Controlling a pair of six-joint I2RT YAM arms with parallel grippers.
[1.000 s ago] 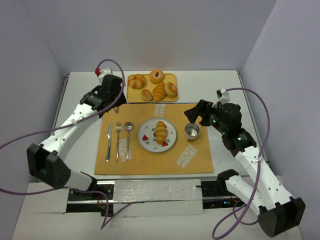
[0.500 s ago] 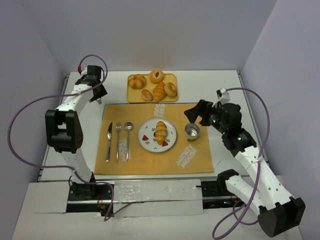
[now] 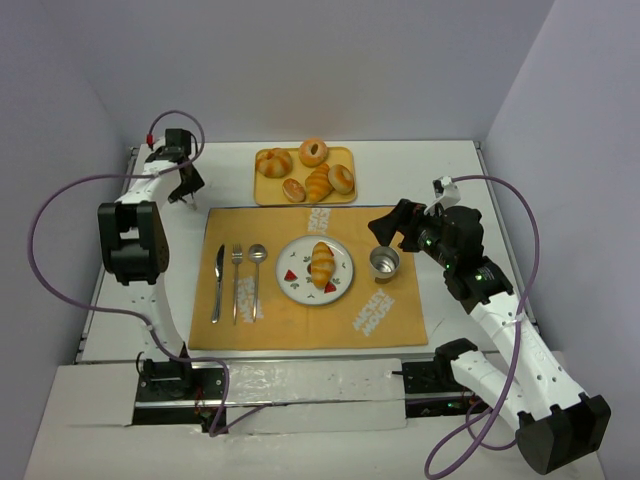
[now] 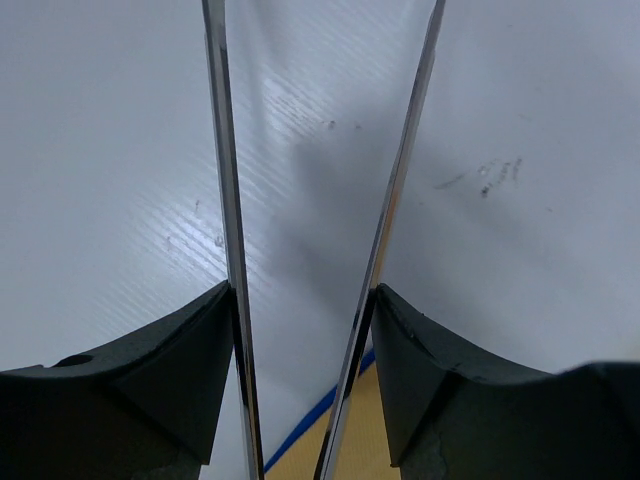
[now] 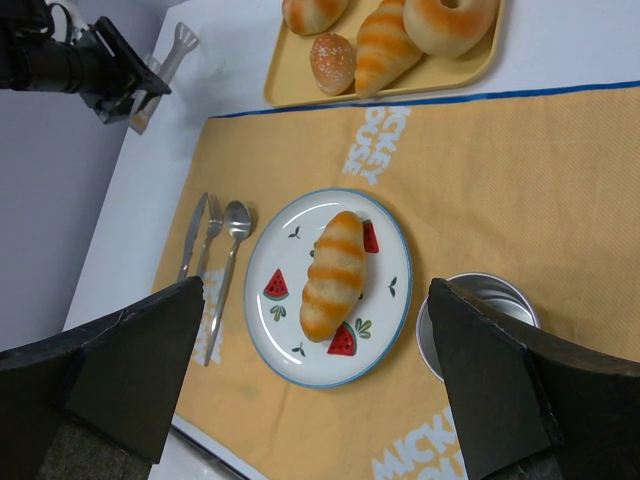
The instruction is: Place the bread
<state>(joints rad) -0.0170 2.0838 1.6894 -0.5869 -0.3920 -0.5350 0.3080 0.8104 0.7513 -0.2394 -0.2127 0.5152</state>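
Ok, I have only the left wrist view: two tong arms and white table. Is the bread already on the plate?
Observer: Yes, the croissant lies on the patterned plate, in the middle of the mat.
Operator: Where is the left gripper against the tray?
Observer: The left gripper, holding the tongs, is over bare table, left of the pastry tray.
Operator: And the right arm?
Observer: The right gripper hangs open and empty by the metal cup.
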